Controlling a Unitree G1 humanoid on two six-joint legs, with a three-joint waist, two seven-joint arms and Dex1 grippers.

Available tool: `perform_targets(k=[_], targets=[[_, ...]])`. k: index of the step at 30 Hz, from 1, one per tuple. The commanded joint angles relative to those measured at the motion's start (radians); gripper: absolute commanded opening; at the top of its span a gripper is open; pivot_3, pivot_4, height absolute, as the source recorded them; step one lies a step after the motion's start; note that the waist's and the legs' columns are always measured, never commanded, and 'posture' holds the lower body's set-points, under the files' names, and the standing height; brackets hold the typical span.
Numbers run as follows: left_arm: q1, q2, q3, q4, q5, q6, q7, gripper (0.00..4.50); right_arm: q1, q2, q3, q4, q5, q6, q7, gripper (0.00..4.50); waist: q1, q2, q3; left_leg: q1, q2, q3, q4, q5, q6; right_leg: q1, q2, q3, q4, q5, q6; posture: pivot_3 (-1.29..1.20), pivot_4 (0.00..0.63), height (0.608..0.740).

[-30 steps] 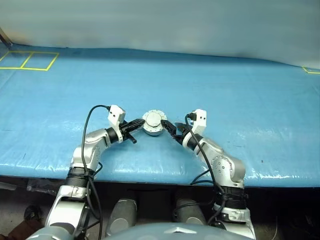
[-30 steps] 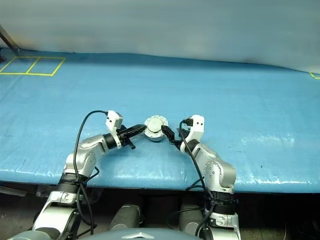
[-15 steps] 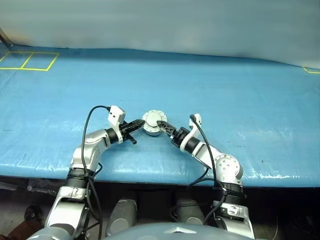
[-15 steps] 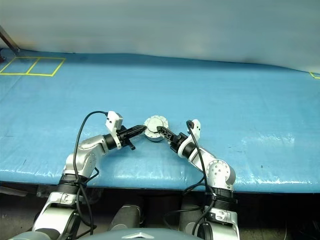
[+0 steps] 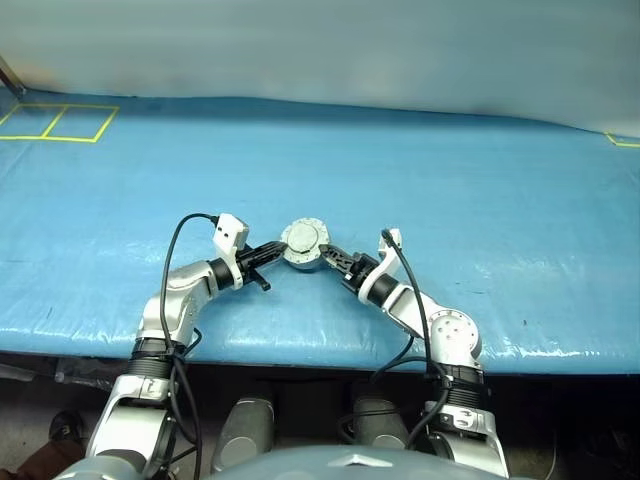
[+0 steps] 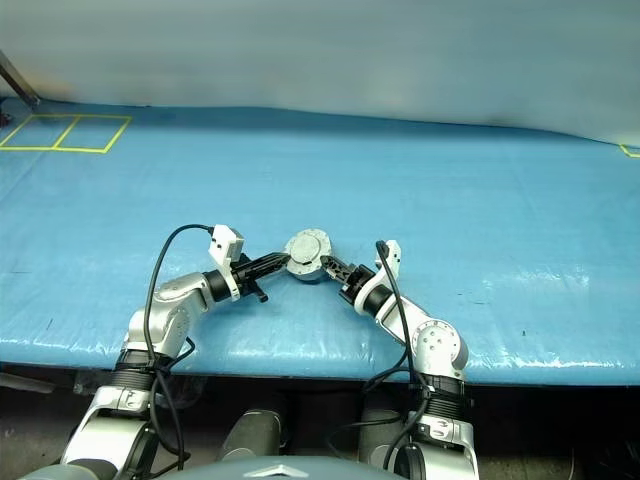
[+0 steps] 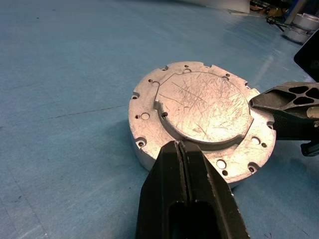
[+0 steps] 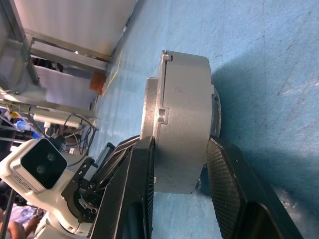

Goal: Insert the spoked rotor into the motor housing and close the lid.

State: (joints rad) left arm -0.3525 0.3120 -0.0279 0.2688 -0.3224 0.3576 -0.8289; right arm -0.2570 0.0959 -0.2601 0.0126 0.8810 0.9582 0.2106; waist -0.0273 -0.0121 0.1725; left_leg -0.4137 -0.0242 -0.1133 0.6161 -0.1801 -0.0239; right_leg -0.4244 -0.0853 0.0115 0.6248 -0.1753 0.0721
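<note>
Closed motor housing point(image 5: 303, 244) near the blue bench's point(image 5: 480, 180) front edge; right tool point(image 8: 179, 169) pinches its top and bottom, left tool point(image 7: 180, 149), pressed together, touches its rim

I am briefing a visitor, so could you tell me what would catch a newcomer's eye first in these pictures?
A round, scratched silver metal disc assembly with its lid closed sits near the front middle of the blue plastic-covered table. The left tool, shut, touches its rim, while the right tool clasps its top and bottom faces from the opposite side.
</note>
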Motion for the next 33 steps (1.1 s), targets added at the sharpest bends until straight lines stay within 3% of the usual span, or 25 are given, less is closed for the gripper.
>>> perform_targets(k=[1,6,11,16,24,29,30,33], targets=[[0.016,-0.007,-0.022,0.004,0.014,0.008,0.003,0.0,-0.009,0.022,0.024,-0.002,0.0,-0.006,-0.015,1.19,0.0,0.0,0.0,0.0,0.0,0.0,0.0,0.0,0.0,0.0,0.0,0.0,0.0,0.0,0.0,0.0,0.15,0.74],[0.015,-0.025,0.038,0.001,-0.027,0.001,0.027,0.0,-0.015,0.033,0.006,-0.006,0.025,-0.008,-0.044,1.19,-0.004,0.0,0.0,0.0,0.0,0.0,0.0,0.0,0.0,0.0,0.0,0.0,0.0,0.0,0.0,0.0,0.15,0.74],[-0.002,-0.155,0.282,-0.02,-0.255,0.003,0.145,0.0,-0.038,0.093,-0.094,-0.005,0.208,-0.016,-0.083,1.19,-0.005,0.0,0.001,-0.004,0.0,-0.001,0.002,0.0,0.0,-0.003,0.0,-0.001,0.0,0.0,0.0,0.0,0.15,0.74],[0.053,-0.18,0.32,-0.081,-0.342,0.061,0.154,0.0,-0.056,0.103,-0.099,-0.036,0.291,-0.021,-0.114,1.19,-0.016,0.0,0.001,-0.005,0.0,0.0,-0.001,-0.001,0.001,-0.005,0.0,-0.002,0.0,0.0,0.0,0.0,0.15,0.74],[0.129,-0.266,0.372,-0.244,-0.695,0.3,0.13,2.59,-0.076,0.091,-0.048,-0.112,0.404,-0.017,-0.104,1.19,-0.02,0.0,0.002,-0.005,0.0,-0.001,-0.001,-0.001,0.002,-0.004,0.0,-0.002,-0.001,-0.001,0.0,0.0,0.15,0.74],[0.148,-0.278,0.374,-0.27,-0.843,0.414,0.149,4.26,-0.078,0.077,-0.012,-0.114,0.43,-0.028,-0.104,1.19,-0.026,0.0,0.002,-0.005,0.0,0.0,0.0,-0.001,0.002,-0.004,0.0,-0.002,-0.001,-0.002,0.0,0.0,0.15,0.74],[0.15,-0.278,0.374,-0.267,-0.865,0.433,0.158,4.46,-0.077,0.076,-0.005,-0.114,0.432,-0.029,-0.102,1.19,-0.026,0.0,0.002,-0.005,0.0,0.0,0.0,-0.001,0.002,-0.004,0.0,-0.002,-0.001,-0.002,0.0,0.0,0.15,0.74],[0.143,-0.277,0.377,-0.24,-0.898,0.463,0.181,4.46,-0.075,0.076,0.007,-0.124,0.448,-0.027,-0.099,1.19,-0.025,0.0,0.002,-0.005,0.0,0.0,0.0,-0.001,0.002,-0.004,0.0,-0.002,-0.001,-0.002,-0.001,0.0,0.15,0.74]])
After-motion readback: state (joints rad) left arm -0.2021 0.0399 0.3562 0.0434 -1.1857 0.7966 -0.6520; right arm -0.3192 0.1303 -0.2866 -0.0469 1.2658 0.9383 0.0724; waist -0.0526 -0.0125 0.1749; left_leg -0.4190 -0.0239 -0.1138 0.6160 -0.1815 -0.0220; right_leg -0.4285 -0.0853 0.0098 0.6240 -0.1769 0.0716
